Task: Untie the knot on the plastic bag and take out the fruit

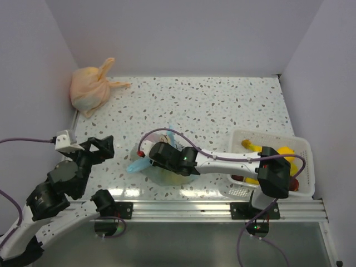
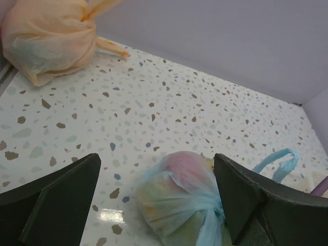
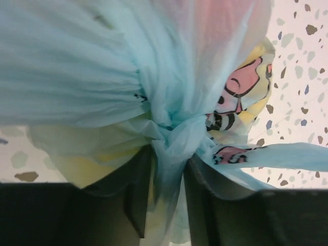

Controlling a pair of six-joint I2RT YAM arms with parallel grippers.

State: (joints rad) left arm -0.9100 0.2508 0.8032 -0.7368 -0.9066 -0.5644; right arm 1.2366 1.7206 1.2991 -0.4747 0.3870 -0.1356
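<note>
**Right wrist view: fingers opening at the knot [image 3: 171, 134] of the blue plastic bag [image 3: 66, 72]**

Thin, light blue and see-through, the plastic bag bulges, with pink and yellow shapes showing through its skin. A cartoon panel in pink, yellow and black outline sits beside the knot, a tight twisted wad with a flat blue tail [image 3: 287, 155] trailing sideways. The right gripper [image 3: 166, 179] is opening around the plastic right at the knot. The bag lies on the speckled table [image 1: 222, 105] near its front edge, between the arms. The left gripper [image 2: 157, 169] hangs spread wide beside it, gripping nothing.
</note>
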